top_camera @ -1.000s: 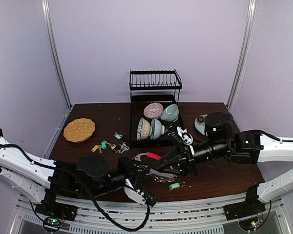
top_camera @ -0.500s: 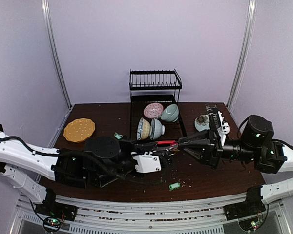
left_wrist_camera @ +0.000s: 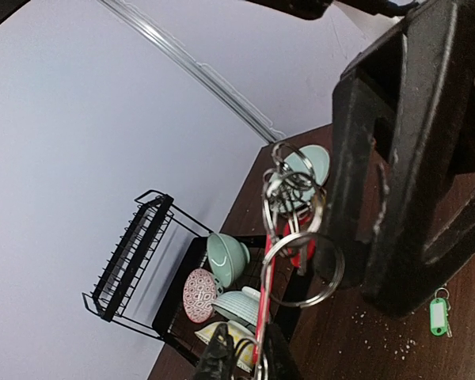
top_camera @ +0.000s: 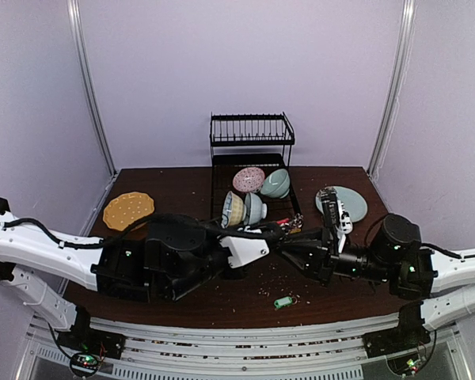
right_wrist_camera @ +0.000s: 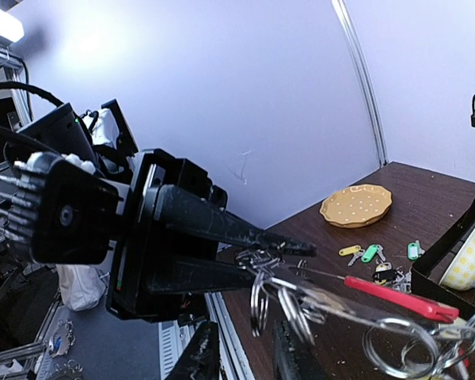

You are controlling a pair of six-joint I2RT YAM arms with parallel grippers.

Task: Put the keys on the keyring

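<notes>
The left tool (left_wrist_camera: 245,358) was clamped on the keyring (right_wrist_camera: 396,299), a thin silver hoop with a red plastic sleeve, held above the dark surface (top_camera: 166,186). The right tool (right_wrist_camera: 245,356) was set just beside its dangling split rings (left_wrist_camera: 301,269), jaws partly apart; whether anything was gripped could not be told. A black wire rack (top_camera: 252,134) with glazed bowls (top_camera: 253,207) stood behind. Tagged keys (right_wrist_camera: 372,253) lay on the surface.

Left arm (top_camera: 39,245) and right arm (top_camera: 463,261) wear white shells over black joints, with black cables looping alongside.
</notes>
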